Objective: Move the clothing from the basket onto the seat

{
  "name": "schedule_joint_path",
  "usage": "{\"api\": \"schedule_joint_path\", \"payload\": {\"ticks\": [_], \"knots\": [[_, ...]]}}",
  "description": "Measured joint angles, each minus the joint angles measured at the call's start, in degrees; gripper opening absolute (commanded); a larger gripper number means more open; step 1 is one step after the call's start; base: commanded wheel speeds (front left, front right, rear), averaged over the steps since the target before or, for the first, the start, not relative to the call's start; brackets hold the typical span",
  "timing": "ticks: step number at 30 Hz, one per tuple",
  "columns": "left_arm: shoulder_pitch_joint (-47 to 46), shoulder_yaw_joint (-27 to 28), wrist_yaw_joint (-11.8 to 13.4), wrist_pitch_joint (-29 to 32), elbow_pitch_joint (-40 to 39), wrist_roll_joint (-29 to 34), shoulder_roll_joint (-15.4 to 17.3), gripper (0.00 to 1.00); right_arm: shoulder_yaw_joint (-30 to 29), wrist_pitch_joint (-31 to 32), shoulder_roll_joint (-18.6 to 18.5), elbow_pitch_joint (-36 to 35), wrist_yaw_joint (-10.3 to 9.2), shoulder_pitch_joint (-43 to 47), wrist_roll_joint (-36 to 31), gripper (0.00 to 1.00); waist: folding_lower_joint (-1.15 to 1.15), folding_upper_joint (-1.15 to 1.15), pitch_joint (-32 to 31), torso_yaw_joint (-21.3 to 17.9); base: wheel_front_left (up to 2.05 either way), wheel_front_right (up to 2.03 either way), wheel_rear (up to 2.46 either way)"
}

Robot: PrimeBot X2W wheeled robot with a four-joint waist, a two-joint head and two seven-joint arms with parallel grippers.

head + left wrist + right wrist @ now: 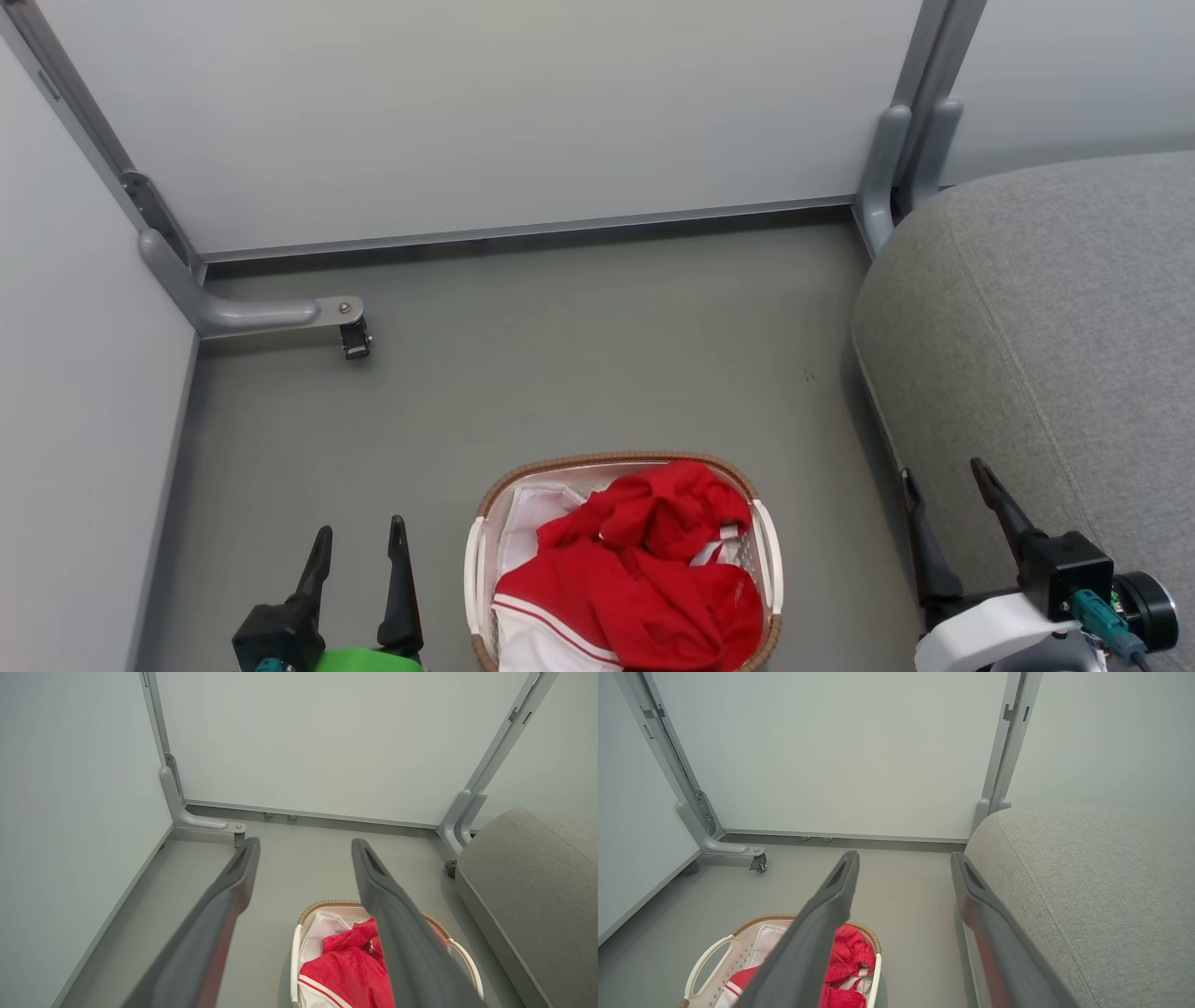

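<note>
**Clothing in basket, both tools empty**

The clothing (644, 560) is heaped in the basket (616, 459) at 6 o'clock in the head view; how many garments are piled cannot be told. The left tool (360, 525) at 7 o'clock and the right tool (941, 469) at 4 are held spread and empty, seemingly poised to reach in. Bare floor (579, 355) lies open toward 12. The seat (1055, 327) rises unobstructed at 3.

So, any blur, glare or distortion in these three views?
Head view: sharp, soft even light, a faint shadow along the seat. Left wrist view: left gripper blurred up close, with a red tinge. Right wrist view: right gripper likewise soft.
</note>
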Motion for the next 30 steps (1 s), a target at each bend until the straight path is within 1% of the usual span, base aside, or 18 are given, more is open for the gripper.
{"api": "schedule_joint_path", "payload": {"ticks": [17, 24, 26, 30], "knots": [[-0.02, -0.03, -0.04, -0.01, -0.05, 0.00, 0.01, 1.00, -0.38, 0.00, 0.00, -0.07, 0.00, 0.00, 0.00, 1.00, 0.00, 0.00, 0.36, 0.07, 0.00, 0.00, 0.00], [-0.50, 0.03, -0.07, -0.01, -0.69, 0.03, 0.01, 1.00, -0.86, -0.01, 0.00, -0.82, 0.00, -0.65, 0.00, 1.00, 0.00, 0.00, 1.85, 0.07, 0.00, 0.00, 0.00], [-1.29, -0.07, -0.32, -0.01, -0.78, 0.73, 0.01, 1.00, -1.03, 0.00, -0.01, -1.35, 0.00, -1.35, -0.01, 1.00, 0.00, 0.00, 2.82, 0.05, 0.00, 0.00, 0.00], [-3.83, -0.90, -1.80, -0.01, -0.88, 3.27, 0.02, 1.00, -1.78, -0.01, -0.01, -2.45, 0.00, -3.15, -0.02, 1.00, 0.00, 0.00, 5.36, -0.03, 0.00, 0.00, 0.00]]}}
